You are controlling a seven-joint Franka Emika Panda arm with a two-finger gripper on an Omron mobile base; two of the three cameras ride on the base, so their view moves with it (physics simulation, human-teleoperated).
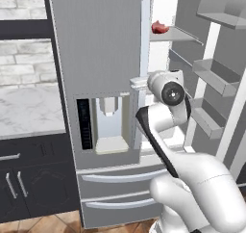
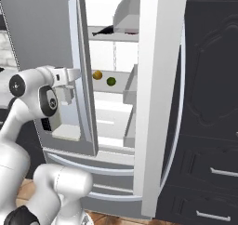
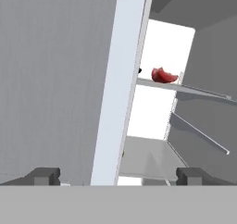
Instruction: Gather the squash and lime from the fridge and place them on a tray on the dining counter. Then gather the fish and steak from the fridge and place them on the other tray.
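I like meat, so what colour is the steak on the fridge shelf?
The steak is deep red. It shows best in the hand view, lying on the upper shelf.

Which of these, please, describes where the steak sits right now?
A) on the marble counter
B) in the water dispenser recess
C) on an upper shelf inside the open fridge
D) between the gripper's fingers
C: the steak lies as a red slab on an upper shelf of the open fridge, while the gripper stands open and empty beside the edge of the shut left door.
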